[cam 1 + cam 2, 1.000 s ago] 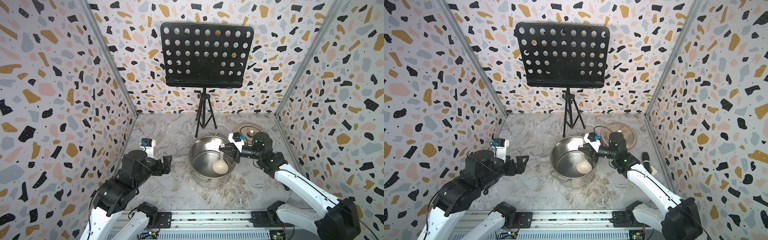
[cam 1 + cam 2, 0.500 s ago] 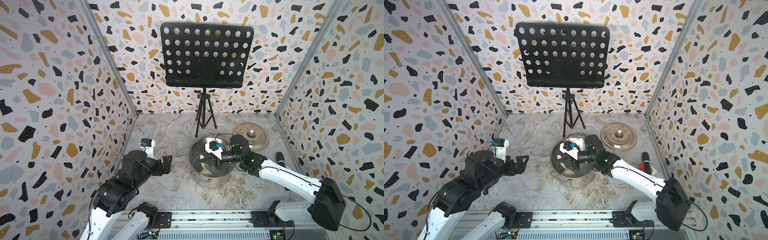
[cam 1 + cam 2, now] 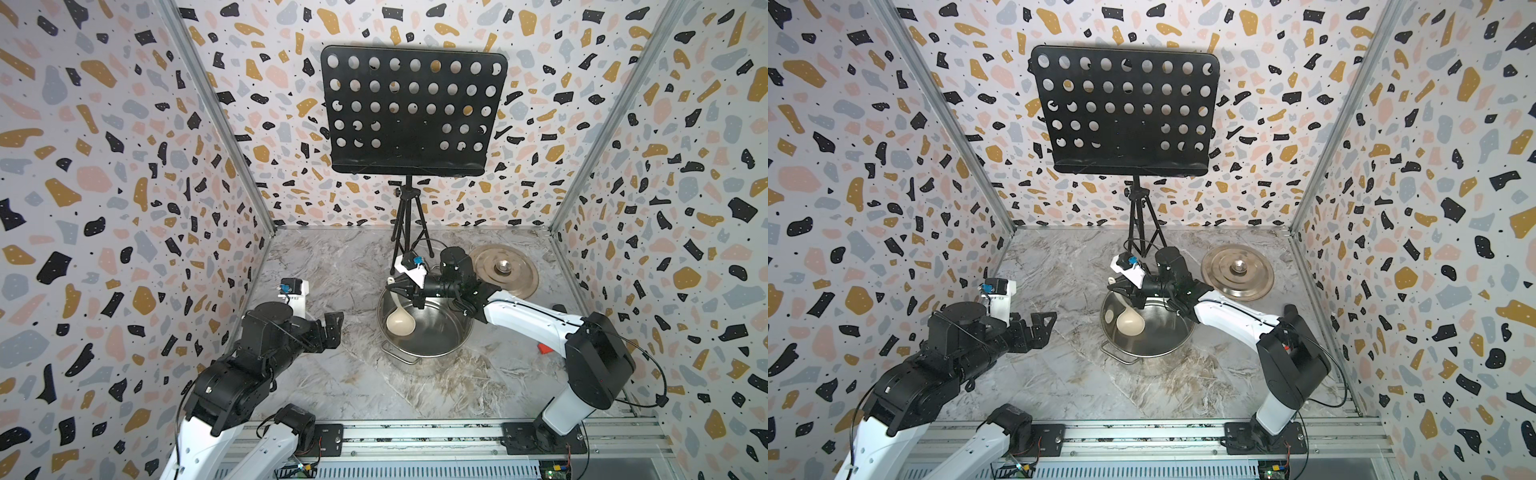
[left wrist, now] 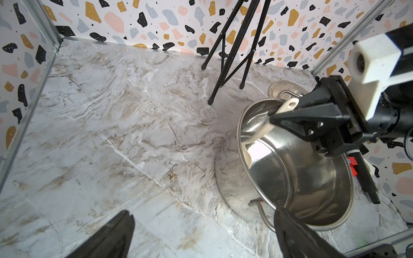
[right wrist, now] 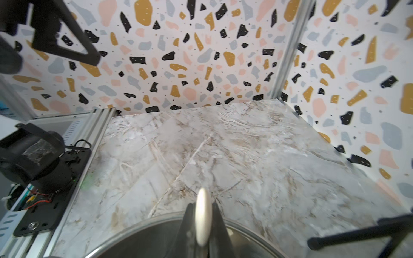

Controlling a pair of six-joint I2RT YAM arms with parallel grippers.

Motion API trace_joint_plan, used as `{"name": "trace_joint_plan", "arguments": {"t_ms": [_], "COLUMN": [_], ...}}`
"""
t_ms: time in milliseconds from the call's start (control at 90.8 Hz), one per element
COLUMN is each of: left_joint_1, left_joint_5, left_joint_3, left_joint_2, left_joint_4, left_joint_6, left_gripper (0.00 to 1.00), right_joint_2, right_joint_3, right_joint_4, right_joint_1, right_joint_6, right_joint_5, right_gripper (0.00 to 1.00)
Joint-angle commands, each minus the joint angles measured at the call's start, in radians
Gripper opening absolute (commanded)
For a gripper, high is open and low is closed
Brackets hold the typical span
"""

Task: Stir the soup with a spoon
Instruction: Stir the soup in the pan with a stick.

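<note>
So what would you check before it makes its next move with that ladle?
1. Grip on ladle: ok, right gripper is shut on the handle near its end.
2. Ladle bowl inside the pot: ok, it sits low, near the pot's wall.
3. Something to stir: not ok, only bare metal shows inside.
4. Lid off: ok, it lies apart from the pot.
5. Left gripper out of the way: ok, open and apart from the pot.
6. Ladle touching the pot's bottom: cannot tell.
</note>
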Motion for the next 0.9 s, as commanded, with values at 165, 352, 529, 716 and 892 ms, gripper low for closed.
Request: {"name": "trace_joint_plan", "arguments": {"t_ms": [165,352,529,716,892], "left_joint_1": [0.0,0.0,0.0,0.0,0.0], "left_joint_5": [-0.013,-0.02,-0.027,-0.018,-0.009], "left_joint_3": [0.012,0.018,0.003,-0.011,-0.011], "left_joint_2": [-0.025,-0.022,-0.033,-0.032,-0.028], "left_joint_4": [0.0,0.008,0.019,0.038,0.046], "left_joint_6": [0.011,0.023,0.021,0.018,0.018], "left_gripper": [0.99,0.99,0.99,0.99,1.0], "right_joint_2": [-0.202,-0.364,-0.506,-0.567,-0.511], "right_joint_3": [-0.141,-0.253,-0.328,-0.3,-0.221], "right_joint_4": [-0.011,-0.138,-0.229,-0.338,-0.363], "right_joint_1": [-0.175,-0.212,-0.182,-0.047,0.093], "right_joint_6": [0.016,-0.01,0.018,-0.017,-0.084], "right_joint_5": [-0.039,-0.05,-0.093,-0.105,-0.078], "right_gripper": [0.0,0.0,0.0,0.0,0.0]}}
